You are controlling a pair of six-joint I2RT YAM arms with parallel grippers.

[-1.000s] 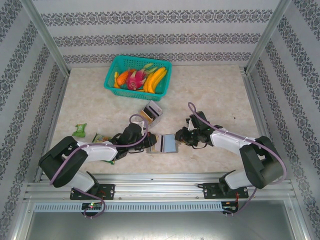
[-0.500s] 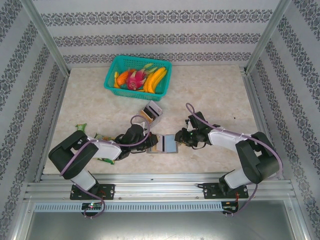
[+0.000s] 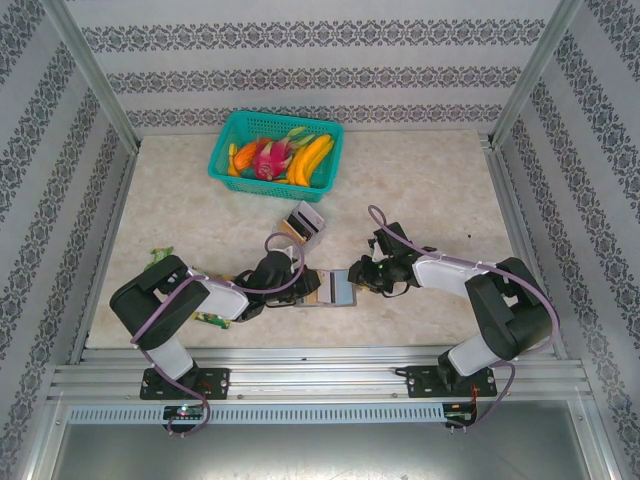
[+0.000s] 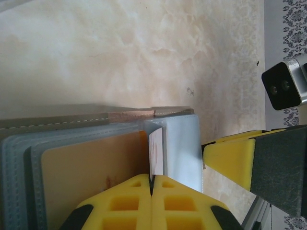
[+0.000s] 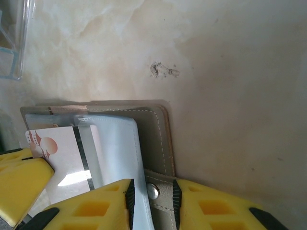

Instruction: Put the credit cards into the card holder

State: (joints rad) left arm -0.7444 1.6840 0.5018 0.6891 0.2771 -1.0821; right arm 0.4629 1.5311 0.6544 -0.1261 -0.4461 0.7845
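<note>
Pretty cramped at the flat grey folding wallet [image 3: 338, 288]: the left claw [image 3: 303, 290] pinching a white plastic card [image 4: 156, 155] and the right claw [image 3: 358, 278] part open over the wallet close both sides, with a small clear open-top box [image 3: 305, 222] just behind. Bare beige marble tabletop [image 3: 440, 190] back right is wide open.

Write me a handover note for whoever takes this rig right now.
Left gripper: shut on the white card, at a clear sleeve of the card holder.
Right gripper: part open over the card holder's snap edge.
Done: tan-orange card sits in a slot.
To do: seat the white card, then the cards in the small box.
</note>
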